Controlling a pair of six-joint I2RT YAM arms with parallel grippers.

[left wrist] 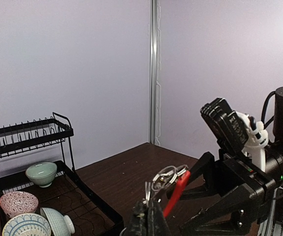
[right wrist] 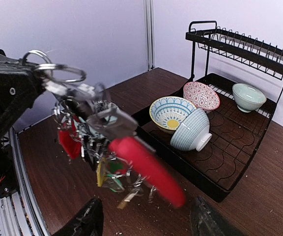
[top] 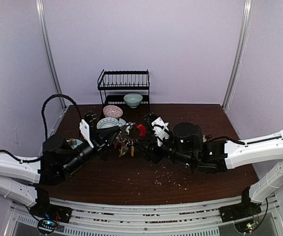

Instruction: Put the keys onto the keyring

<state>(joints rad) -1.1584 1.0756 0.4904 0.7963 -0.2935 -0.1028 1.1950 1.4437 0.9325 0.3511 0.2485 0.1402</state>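
**Keyring aloft, progress hard to judge**
Your left gripper (left wrist: 149, 212) is clamped on the keyring (left wrist: 167, 174), held in the air in front of the dish rack (top: 124, 78), with keys (right wrist: 97, 147) already dangling beneath. Your right gripper (right wrist: 145, 220) gapes around the red strap (right wrist: 146, 167). The loose keys in the bowl at the left are partly hidden, so you can't tell what's left.

So the thin silvery metal keyring (right wrist: 58, 73) is up in the air, its red strap-like clip (right wrist: 146, 169) poking out sideways, a bunch of keys with red, green and yellow tags (right wrist: 95, 152) dangling underneath. One silvery key (right wrist: 113, 123) sits by the ring, too blurry to tell if it's threaded.
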